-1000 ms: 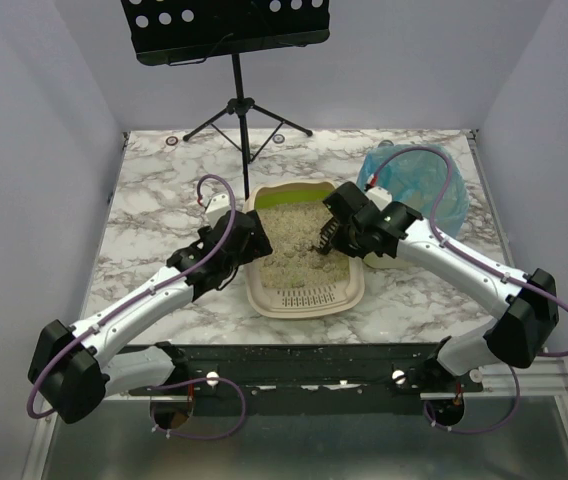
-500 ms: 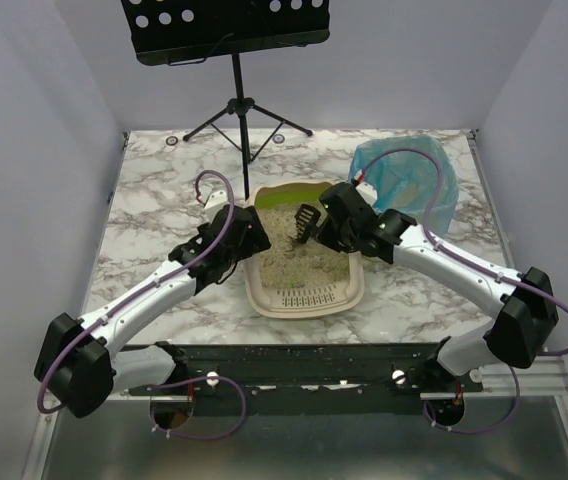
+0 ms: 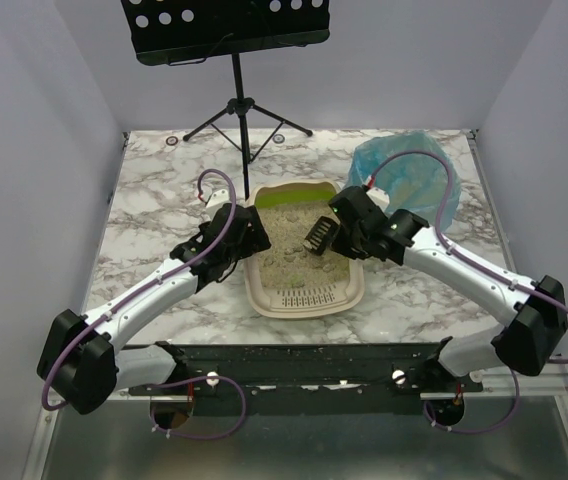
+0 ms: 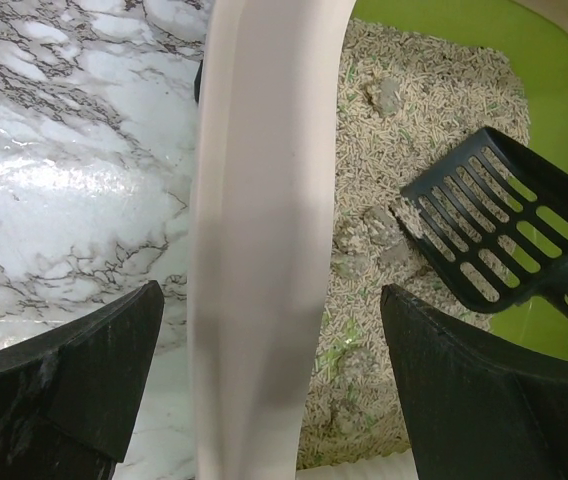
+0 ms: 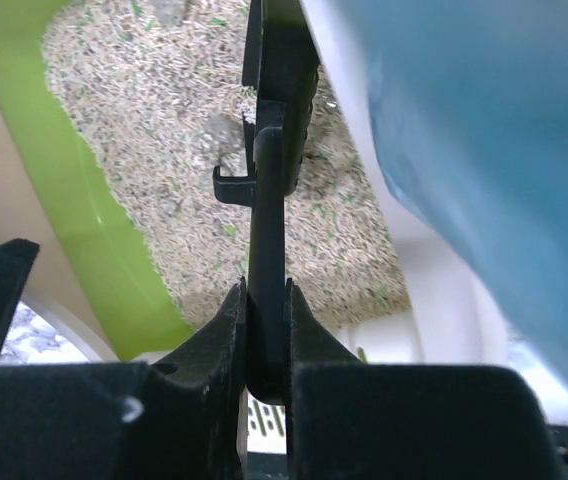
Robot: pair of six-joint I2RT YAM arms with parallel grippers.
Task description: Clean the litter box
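The litter box [image 3: 260,288] is a beige tray with a lime-green inner rim, holding tan granules with several grey clumps [image 4: 380,228]. My left gripper [image 3: 245,244] is open, its fingers straddling the box's left rim [image 4: 254,250] with gaps on both sides. My right gripper [image 3: 340,236] is shut on the handle of a black slotted scoop [image 3: 316,235] and holds it just above the litter in the middle of the box. The scoop also shows in the left wrist view [image 4: 509,235] and edge-on in the right wrist view [image 5: 269,150].
A bin lined with a translucent blue bag [image 3: 409,178] stands at the box's far right, close behind my right wrist; the bag fills the right of the right wrist view [image 5: 484,150]. A black music stand [image 3: 239,100] stands at the back of the marble table [image 3: 154,215].
My right gripper has stayed about where it was but turned the scoop, and still holds it over the middle. The left arm has hardly moved.
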